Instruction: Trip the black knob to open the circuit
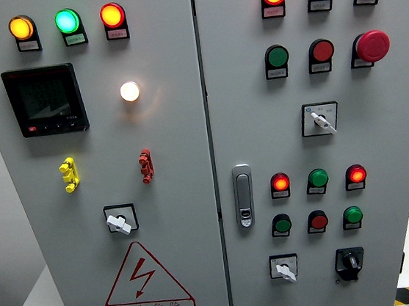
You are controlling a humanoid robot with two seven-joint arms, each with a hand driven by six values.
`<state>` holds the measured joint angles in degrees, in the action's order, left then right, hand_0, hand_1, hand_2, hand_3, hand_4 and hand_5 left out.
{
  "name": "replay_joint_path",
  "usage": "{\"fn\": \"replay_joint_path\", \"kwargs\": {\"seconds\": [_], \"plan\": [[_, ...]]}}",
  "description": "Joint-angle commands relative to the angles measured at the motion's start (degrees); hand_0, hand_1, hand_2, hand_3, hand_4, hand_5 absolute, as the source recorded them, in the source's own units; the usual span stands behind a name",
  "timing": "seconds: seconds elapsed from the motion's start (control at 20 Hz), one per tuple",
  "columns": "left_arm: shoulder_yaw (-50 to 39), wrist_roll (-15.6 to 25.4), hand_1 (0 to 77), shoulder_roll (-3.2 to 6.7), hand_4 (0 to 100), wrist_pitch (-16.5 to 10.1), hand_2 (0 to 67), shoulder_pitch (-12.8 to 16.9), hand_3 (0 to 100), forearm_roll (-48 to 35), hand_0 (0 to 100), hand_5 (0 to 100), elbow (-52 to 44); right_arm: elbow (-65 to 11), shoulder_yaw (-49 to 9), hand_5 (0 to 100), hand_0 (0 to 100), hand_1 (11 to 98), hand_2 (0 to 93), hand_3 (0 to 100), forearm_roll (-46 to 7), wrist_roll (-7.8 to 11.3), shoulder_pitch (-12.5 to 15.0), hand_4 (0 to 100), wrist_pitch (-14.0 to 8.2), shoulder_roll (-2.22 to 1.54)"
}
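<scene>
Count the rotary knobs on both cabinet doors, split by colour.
White lever-shaped rotary knobs: 3
Black rotary knob: 1
Total: 4

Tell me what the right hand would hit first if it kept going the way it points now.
Neither hand shows in the head view, so no heading can be read. The black rotary knob sits untouched at the lower right of the grey cabinet door.

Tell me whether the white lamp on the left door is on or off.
On. The white lamp glows bright with a warm halo on the grey left door, unlike the dark display beside it.
</scene>
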<state>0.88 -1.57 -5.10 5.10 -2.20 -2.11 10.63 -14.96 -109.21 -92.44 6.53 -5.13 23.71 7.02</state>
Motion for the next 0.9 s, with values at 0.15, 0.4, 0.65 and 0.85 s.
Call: {"fn": "replay_joint_path", "kwargs": {"seconds": [0.15,0.4,0.65,0.85], "plan": [[0.0,-0.01,0.0,0.0,10,0.0,19.4,0.0,26,0.0,0,9,0.0,-18.58,0.49,26,65,39.6,0.0,20,-0.11,4.18,2.22,13,0.54,0.28],[0.0,-0.01,0.0,0.0,10,0.0,19.4,0.0,26,0.0,0,9,0.0,-37.48,2.95,47,65,45.1,0.0,38,1.47,4.1,5.3,38,0.46,0.19],[0.0,-0.01,0.0,0.0,10,0.0,19.4,0.0,26,0.0,0,9,0.0,-54.27,8.48,65,69,47.1,0.0,55,4.63,2.53,7.32,63,-0.51,0.19],[0.0,-0.01,0.0,0.0,10,0.0,19.4,0.0,26,0.0,0,9,0.0,-60.88,11.56,76,72,48.1,0.0,70,4.64,2.08,7.41,71,-5.34,0.1]]}}
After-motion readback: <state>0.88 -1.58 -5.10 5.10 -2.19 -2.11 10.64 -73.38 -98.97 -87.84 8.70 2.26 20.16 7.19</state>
